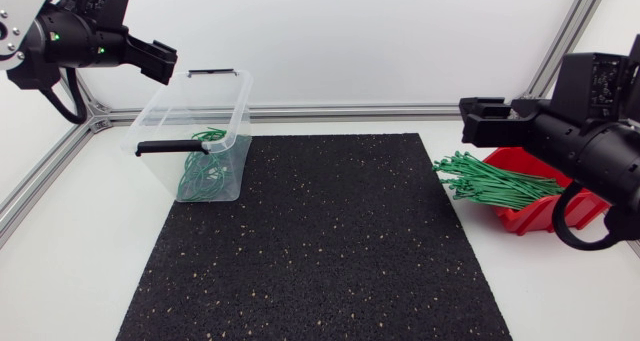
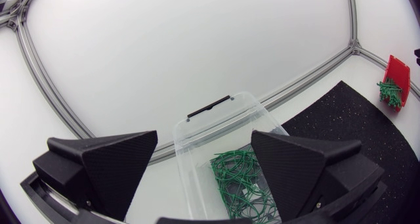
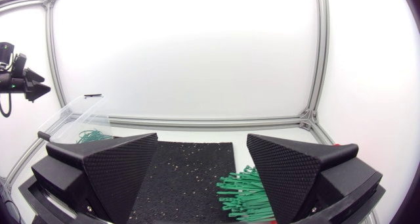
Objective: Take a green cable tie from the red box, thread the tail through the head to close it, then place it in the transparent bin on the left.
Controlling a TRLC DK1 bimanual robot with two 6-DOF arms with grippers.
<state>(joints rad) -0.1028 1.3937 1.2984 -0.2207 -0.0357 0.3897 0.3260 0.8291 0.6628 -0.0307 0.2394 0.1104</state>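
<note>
Green cable ties (image 1: 495, 184) overhang the red box (image 1: 535, 214)

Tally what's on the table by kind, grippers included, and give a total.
Transparent plastic bin: 1
Red plastic box: 1
Black speckled mat: 1
Green cable-tie heaps: 2, bin heap, box heap
Matte black grippers: 2, left gripper, right gripper
Total: 7

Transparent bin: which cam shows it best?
Head view: the whole transparent bin is unobstructed, rim to base. Left wrist view looks into the bin from above, but the left gripper hides its lower sides. Right wrist view shows the bin only small and distant.
</note>
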